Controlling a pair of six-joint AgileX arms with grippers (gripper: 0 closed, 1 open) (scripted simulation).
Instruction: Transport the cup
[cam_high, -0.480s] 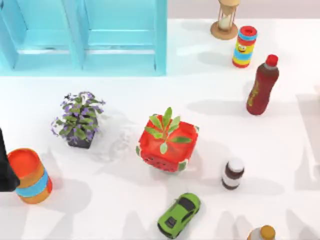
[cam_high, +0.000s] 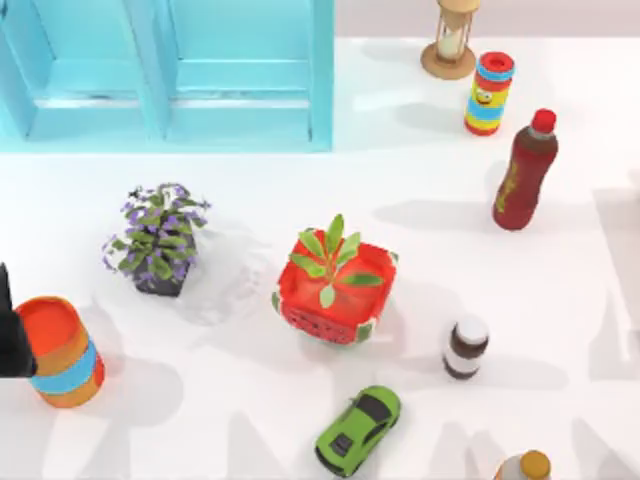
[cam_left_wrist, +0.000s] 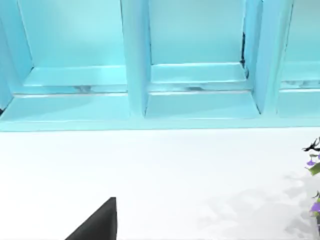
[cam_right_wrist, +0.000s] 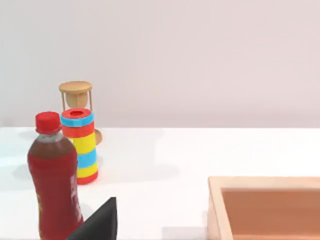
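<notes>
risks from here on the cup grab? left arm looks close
1. The left gripper sits at the table's left edge against the cup; an off-centre close might tip or push it.
2. The purple-flowered plant stands just behind the cup, so a lift swinging that way may clip it.
3. The cup is wide, so the grasp may be marginal.

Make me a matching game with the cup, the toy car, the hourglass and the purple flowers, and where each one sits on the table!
Things:
1. cup
2. toy car
3. hourglass
4. purple flowers

Places, by the top view:
A. far edge, right of the blue shelf
B. near edge, in front of the red planter
C. left edge, beside the left hand
D. left of the red planter, in front of the blue shelf

Pairs: 1-C, 2-B, 3-A, 4-D
</notes>
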